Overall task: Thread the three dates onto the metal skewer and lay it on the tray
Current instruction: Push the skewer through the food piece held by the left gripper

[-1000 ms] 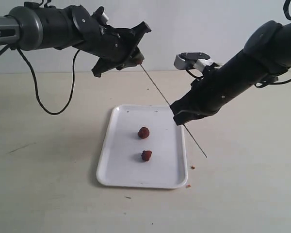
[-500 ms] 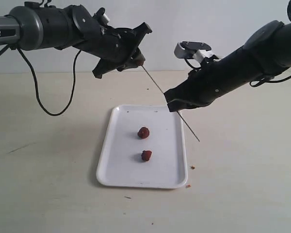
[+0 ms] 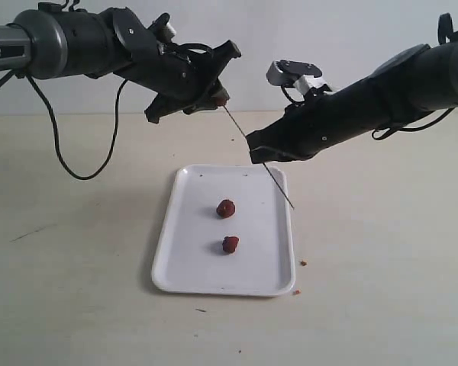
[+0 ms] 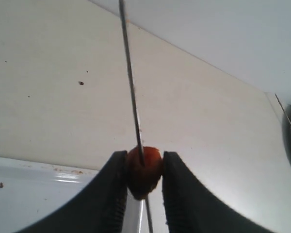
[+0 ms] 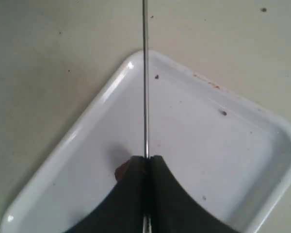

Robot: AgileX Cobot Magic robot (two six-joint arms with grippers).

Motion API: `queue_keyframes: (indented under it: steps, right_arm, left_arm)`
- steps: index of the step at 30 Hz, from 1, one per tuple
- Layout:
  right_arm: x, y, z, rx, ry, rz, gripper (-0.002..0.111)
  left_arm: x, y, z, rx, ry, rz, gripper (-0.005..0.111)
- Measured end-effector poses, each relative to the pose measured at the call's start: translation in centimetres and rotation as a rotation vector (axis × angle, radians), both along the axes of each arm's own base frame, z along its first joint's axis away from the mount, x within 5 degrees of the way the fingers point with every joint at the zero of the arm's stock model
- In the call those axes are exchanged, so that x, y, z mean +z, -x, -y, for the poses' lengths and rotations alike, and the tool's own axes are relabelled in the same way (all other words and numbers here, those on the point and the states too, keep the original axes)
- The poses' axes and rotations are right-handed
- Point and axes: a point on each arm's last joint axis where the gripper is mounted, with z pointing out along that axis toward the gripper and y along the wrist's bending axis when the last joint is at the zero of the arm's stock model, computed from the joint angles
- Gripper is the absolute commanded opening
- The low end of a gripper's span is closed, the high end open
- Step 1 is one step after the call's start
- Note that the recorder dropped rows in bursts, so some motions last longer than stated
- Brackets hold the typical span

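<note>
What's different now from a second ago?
The right gripper, shut on the skewer, moved up and left, sliding it toward the date in the left gripper. The left gripper kept its date; two dates stayed on the tray.
</note>
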Motion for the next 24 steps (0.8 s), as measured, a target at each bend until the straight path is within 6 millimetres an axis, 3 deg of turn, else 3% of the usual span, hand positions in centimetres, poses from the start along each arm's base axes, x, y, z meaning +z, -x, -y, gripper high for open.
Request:
queue_keyframes:
  steps: [11,20,24]
  right_arm:
    - [1.0,-2.3,-0.7,-0.013,-0.078,0.039,0.0]
    - [0.4,-3.3,-1.2,0.0,-0.138,0.039,0.0]
    - [0.3,-3.3,-1.3,0.003,-0.16,0.036,0.0]
  left_arm:
    - [0.1,0.0,0.0,-0.026,-0.02,0.026,0.027]
    - [0.1,0.0,0.0,-0.05,-0.041,0.039,0.027]
    - [0.1,0.0,0.0,-0.061,-0.05,0.045,0.036]
